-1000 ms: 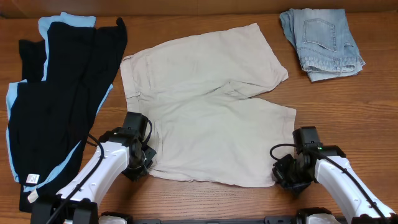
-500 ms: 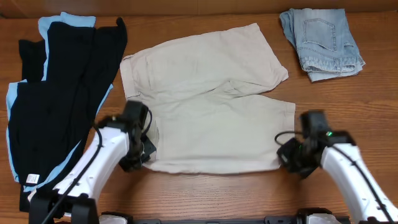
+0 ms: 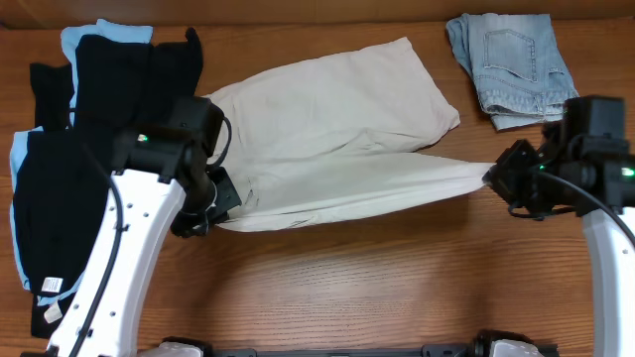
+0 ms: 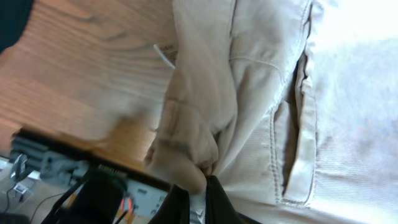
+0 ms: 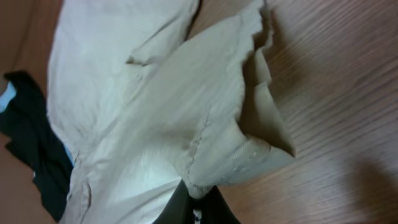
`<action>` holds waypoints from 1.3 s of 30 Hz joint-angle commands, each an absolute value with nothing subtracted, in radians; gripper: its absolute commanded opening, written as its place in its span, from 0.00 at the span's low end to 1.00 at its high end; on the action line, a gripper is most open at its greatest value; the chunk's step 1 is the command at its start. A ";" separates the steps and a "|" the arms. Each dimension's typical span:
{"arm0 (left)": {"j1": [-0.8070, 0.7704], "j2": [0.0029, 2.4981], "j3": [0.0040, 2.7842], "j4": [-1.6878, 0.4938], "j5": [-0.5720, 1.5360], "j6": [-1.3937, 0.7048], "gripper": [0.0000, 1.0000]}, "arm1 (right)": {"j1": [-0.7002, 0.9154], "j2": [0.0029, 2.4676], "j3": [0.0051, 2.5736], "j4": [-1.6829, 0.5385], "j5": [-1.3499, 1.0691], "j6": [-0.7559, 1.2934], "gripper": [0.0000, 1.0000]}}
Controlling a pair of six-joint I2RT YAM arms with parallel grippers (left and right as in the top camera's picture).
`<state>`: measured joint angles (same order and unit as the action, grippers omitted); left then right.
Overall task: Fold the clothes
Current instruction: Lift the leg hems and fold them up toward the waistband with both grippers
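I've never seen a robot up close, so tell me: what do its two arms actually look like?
Both the left arm and the right arm have smooth white tubular links joined by chunky black motor housings. A thin black cable runs along each, and small green lights glow on the joints. The jaws are black too.

The large beige khaki cotton shorts [image 3: 327, 124] lie across the middle of the frame, waistband to the left. Their near leg is drawn up off the wood into a taut band that runs from a bunched corner at lower left to a pinched hem tip at right, and a slit pocket [image 4: 297, 124] shows by the waistband. The black garments with light-blue trim [image 3: 89, 149] lie spread flat at the left edge, and the pale blue denim shorts [image 3: 516, 64] sit folded in the upper right corner.
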<state>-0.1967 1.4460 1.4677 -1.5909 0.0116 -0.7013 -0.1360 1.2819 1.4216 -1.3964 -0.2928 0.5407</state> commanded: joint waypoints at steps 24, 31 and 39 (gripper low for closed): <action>-0.173 1.095 1.282 -1.575 -0.157 -0.750 0.04 | -0.132 1.380 1.525 -1.412 -0.107 0.276 0.04; -0.166 1.169 1.103 -1.365 -0.289 -0.836 0.04 | -0.054 1.604 1.525 -1.185 -0.136 0.237 0.04; -0.162 1.326 1.060 -1.044 -0.430 -0.825 0.04 | -0.005 1.792 1.525 -0.904 -0.140 0.239 0.04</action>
